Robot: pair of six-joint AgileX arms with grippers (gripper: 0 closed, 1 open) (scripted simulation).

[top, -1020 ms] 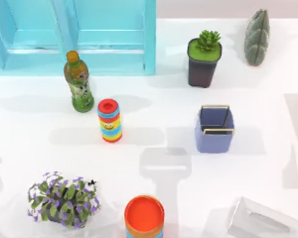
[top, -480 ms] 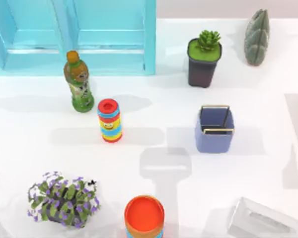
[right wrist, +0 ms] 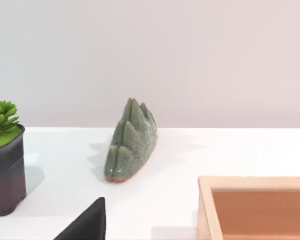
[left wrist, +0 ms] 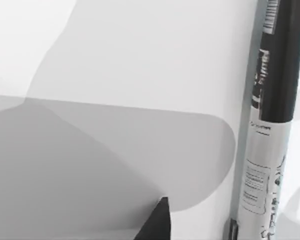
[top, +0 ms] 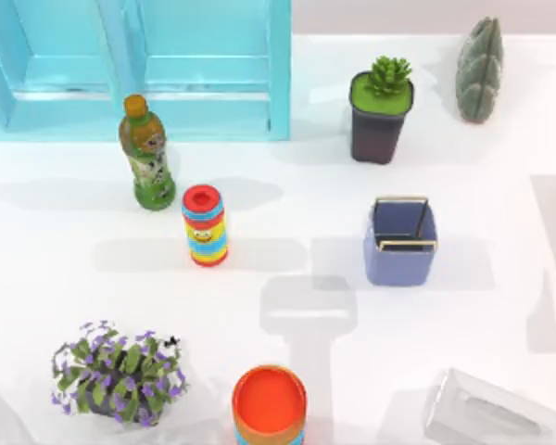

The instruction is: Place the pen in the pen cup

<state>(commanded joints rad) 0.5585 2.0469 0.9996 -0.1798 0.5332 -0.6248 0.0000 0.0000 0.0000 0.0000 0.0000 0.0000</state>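
The pen (left wrist: 270, 120) lies flat on the white table in the left wrist view, its barrel black at one end and greyish with print at the other. A dark part of my left gripper (left wrist: 157, 222) shows close beside it, apart from it. The pen cup (top: 400, 243), a square periwinkle-blue cup with a thin metallic rim, stands upright right of the table's middle in the top view. A dark part of my right gripper (right wrist: 87, 225) shows in the right wrist view, low over the table near the back right.
A turquoise cabinet (top: 167, 65) fills the back left. A green bottle (top: 148, 153), a striped can (top: 204, 225), an orange-red cup (top: 269, 403), a purple-flowered plant (top: 116, 371), a dark plant pot (top: 380, 116), a green ornament (top: 480, 69) and a pale box (top: 496, 413) stand around.
The soft shadows at the top view's left edge have shifted a little. The cup and the other objects have not moved.
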